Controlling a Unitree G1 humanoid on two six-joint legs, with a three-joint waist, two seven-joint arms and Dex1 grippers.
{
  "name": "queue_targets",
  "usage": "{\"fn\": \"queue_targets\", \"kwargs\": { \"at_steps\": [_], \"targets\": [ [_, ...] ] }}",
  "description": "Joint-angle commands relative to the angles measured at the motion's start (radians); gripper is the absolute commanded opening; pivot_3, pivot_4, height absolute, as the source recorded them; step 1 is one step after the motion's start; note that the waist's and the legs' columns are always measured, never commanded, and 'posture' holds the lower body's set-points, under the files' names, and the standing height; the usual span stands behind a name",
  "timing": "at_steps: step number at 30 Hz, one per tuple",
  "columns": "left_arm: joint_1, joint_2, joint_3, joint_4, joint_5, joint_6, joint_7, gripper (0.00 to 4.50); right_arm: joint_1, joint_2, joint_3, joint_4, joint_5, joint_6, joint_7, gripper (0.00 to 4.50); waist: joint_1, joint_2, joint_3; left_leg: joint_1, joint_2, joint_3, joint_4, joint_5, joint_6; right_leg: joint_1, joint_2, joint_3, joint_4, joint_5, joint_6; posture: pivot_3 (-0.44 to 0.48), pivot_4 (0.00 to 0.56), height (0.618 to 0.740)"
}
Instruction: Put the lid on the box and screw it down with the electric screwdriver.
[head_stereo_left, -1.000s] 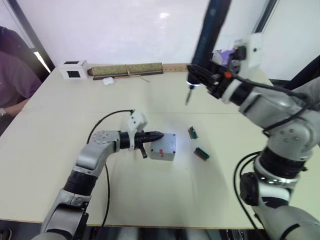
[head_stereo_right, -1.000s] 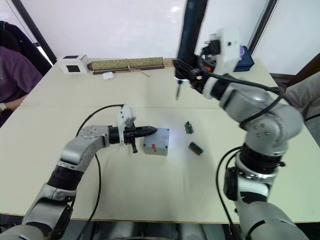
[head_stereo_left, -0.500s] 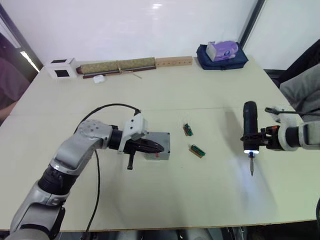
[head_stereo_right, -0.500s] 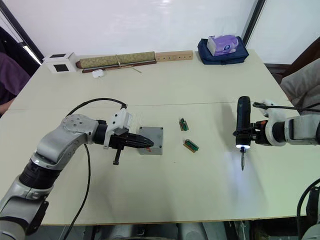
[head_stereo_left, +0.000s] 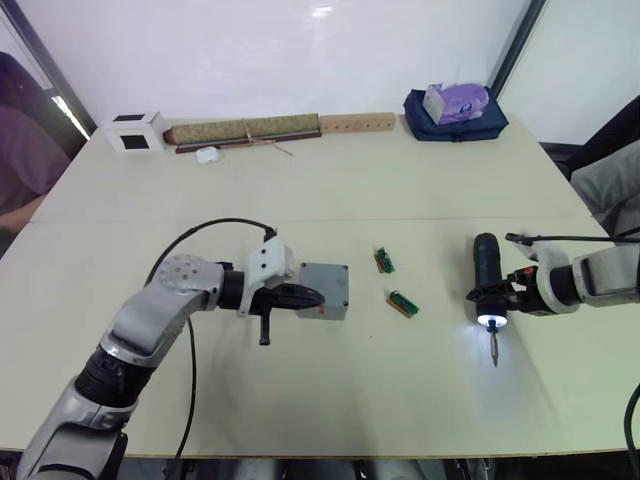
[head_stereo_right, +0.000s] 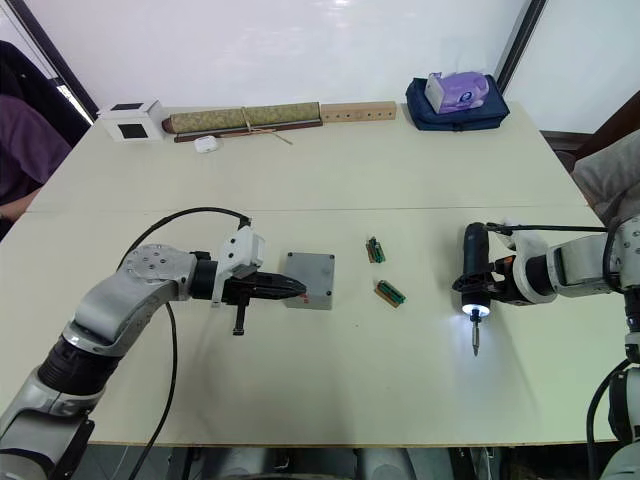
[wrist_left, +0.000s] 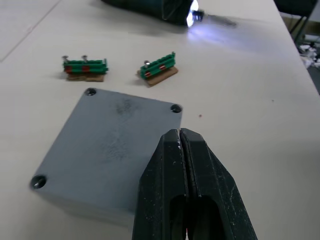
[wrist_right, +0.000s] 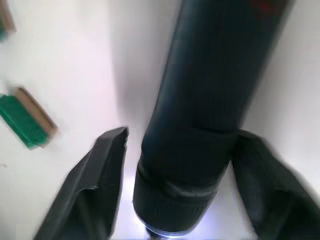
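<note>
Where the pale bench meets a white wall, the box sits mid-bench with the lid on it, screw holes at its corners. Beside it, the left tool has its fingers pressed together. Two green screw holders lie between box and electric screwdriver, which the right tool has let go of, its tip light lit. A white cube, a rolled mat and a blue bag line the far edge.
</note>
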Motion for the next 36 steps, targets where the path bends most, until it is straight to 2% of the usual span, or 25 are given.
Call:
{"fn": "queue_targets", "kwargs": {
  "at_steps": [1, 8, 11, 13, 15, 18, 21, 24, 26, 30, 36],
  "targets": [
    [0.001, 0.008, 0.039, -0.009, -0.019, 0.005, 0.007, 0.00, -0.014, 0.014, -0.021, 0.000, -0.065, 0.006, 0.020, 4.44, 0.001, -0.002, 0.000, 0.000, 0.000, 0.000, 0.001, 0.000, 0.000, 0.000, 0.000, 0.000, 0.000, 0.000, 0.000, 0.000, 0.150, 0.740],
    [-0.035, 0.027, 0.102, 0.098, -0.044, 0.015, -0.005, 0.00, -0.065, 0.017, -0.060, -0.047, -0.186, 0.005, 0.108, 4.44, 0.001, -0.002, 0.000, 0.000, 0.000, -0.001, 0.004, 0.000, 0.000, 0.002, 0.000, -0.001, 0.001, 0.001, 0.001, 0.000, 0.150, 0.740],
    [-0.073, 0.054, 0.128, 0.191, -0.018, -0.016, -0.013, 0.00, -0.120, -0.052, -0.026, -0.158, -0.255, -0.068, 0.222, 4.44, -0.001, 0.000, 0.002, 0.000, 0.000, -0.001, 0.004, 0.000, 0.000, 0.001, 0.000, -0.001, 0.001, 0.001, 0.001, 0.000, 0.150, 0.740],
    [-0.105, 0.054, 0.136, 0.284, 0.009, -0.048, -0.001, 0.00, -0.146, -0.122, 0.058, -0.294, -0.400, -0.298, 0.367, 4.44, -0.001, 0.003, 0.004, -0.001, 0.000, 0.000, 0.005, 0.000, 0.000, 0.000, 0.000, 0.000, 0.002, 0.001, 0.001, 0.000, 0.150, 0.740],
    [-0.128, 0.028, 0.138, 0.377, 0.033, -0.081, 0.032, 0.00, -0.123, -0.115, 0.078, -0.404, -0.459, -0.442, 0.451, 4.44, -0.002, 0.003, 0.004, -0.001, 0.000, 0.000, 0.004, 0.000, 0.000, -0.001, 0.000, -0.001, 0.002, 0.001, 0.001, 0.000, 0.150, 0.740],
    [-0.131, -0.004, 0.120, 0.438, 0.079, -0.127, 0.062, 0.00, -0.022, -0.006, -0.001, -0.521, -0.391, -0.486, 0.511, 4.44, -0.004, -0.005, 0.001, -0.001, 0.001, -0.001, 0.004, -0.001, 0.001, 0.000, 0.001, -0.001, 0.001, 0.001, 0.001, 0.000, 0.150, 0.740],
    [-0.093, -0.047, 0.096, 0.418, 0.113, -0.128, 0.108, 0.00, 0.138, 0.092, 0.038, -0.777, -0.394, -0.590, 0.566, 4.44, 0.002, -0.006, 0.002, -0.001, 0.002, -0.003, 0.006, -0.001, 0.001, 0.002, 0.001, -0.003, 0.002, 0.001, 0.001, 0.000, 0.150, 0.740],
    [-0.042, -0.068, 0.075, 0.349, 0.117, -0.098, 0.123, 0.00, 0.211, 0.160, 0.112, -0.886, -0.443, -0.615, 0.555, 4.44, 0.005, -0.005, 0.002, -0.007, 0.001, -0.004, 0.009, -0.001, 0.001, -0.003, -0.002, -0.003, 0.004, 0.001, 0.002, 0.000, 0.150, 0.740],
    [-0.015, -0.082, 0.061, 0.312, 0.121, -0.078, 0.135, 0.00, 0.239, 0.215, 0.161, -0.918, -0.459, -0.613, 0.538, 4.44, 0.005, -0.006, 0.002, -0.016, 0.000, -0.004, 0.014, 0.000, 0.000, -0.010, -0.004, -0.003, 0.006, 0.003, 0.005, 0.000, 0.150, 0.740],
    [0.002, -0.094, 0.039, 0.285, 0.138, -0.069, 0.143, 0.00, 0.258, 0.288, 0.235, -0.946, -0.505, -0.597, 0.518, 4.44, 0.005, -0.006, 0.001, -0.015, -0.001, -0.005, 0.015, 0.000, -0.001, -0.009, -0.004, -0.003, 0.007, 0.005, 0.005, 0.000, 0.150, 0.740],
    [-0.023, -0.123, 0.005, 0.302, 0.165, -0.092, 0.136, 0.00, 0.261, 0.333, 0.302, -0.939, -0.580, -0.584, 0.500, 4.44, 0.001, -0.006, 0.001, -0.015, -0.001, -0.005, 0.015, 0.000, -0.001, -0.009, -0.002, -0.003, 0.007, 0.005, 0.005, 0.000, 0.150, 0.740]
  ]
}}
